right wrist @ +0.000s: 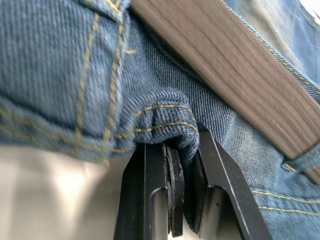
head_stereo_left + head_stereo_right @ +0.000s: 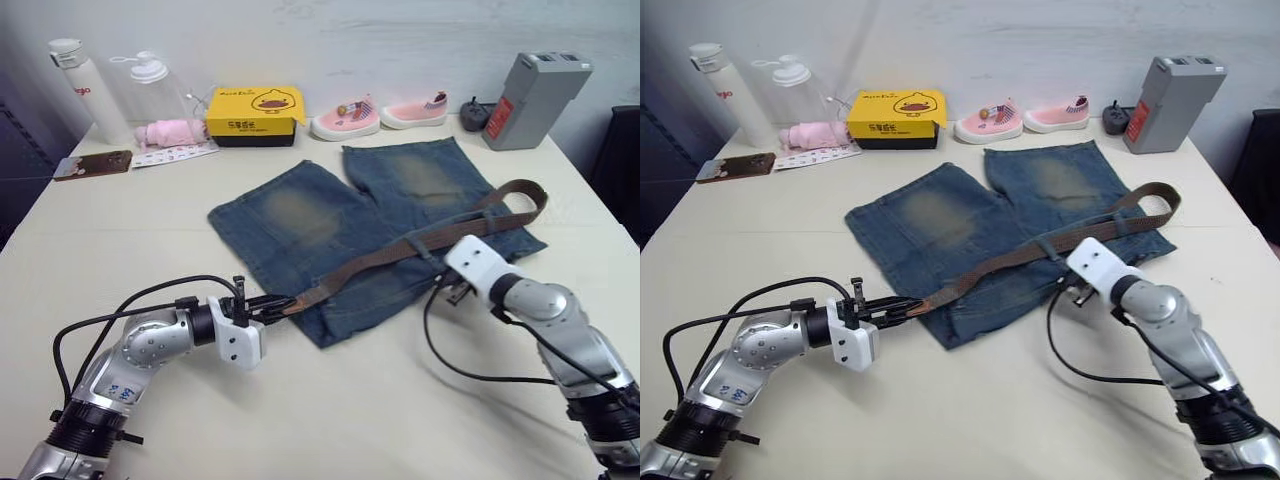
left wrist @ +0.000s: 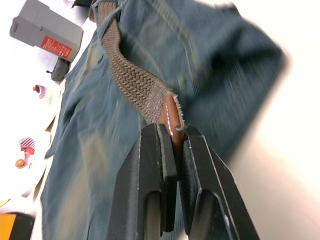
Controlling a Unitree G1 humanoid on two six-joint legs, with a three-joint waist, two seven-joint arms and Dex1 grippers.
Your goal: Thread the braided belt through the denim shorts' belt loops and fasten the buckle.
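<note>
Clearly both arms are set up for a pull-through. The shorts [image 2: 330, 225] lie flat on the surface [image 2: 380, 400], waistband toward the robot, legs pointing to the far edge, so the loops face the arms. The belt [image 2: 400, 250] runs along the waistband from the near left corner to the right side, where it curves back on itself in a bend past the right hip. It seems to pass under at least one loop [image 2: 424, 243] near the middle, though how many it has cleared I cannot tell.

The left gripper [image 2: 268, 305] is clamped on the smooth leather tip [image 3: 170, 117] of the belt, just off the left corner of the shorts; holding the tip lets it draw the strap sideways along the band. The right gripper [image 1: 176, 150] is pinched on a fold of the denim waistband just below the belt, most likely to anchor the cloth so it does not slide or bunch as the belt is drawn.

The buckle is not discernible; it probably lies at the far looped end. Fastening is not yet done.
</note>
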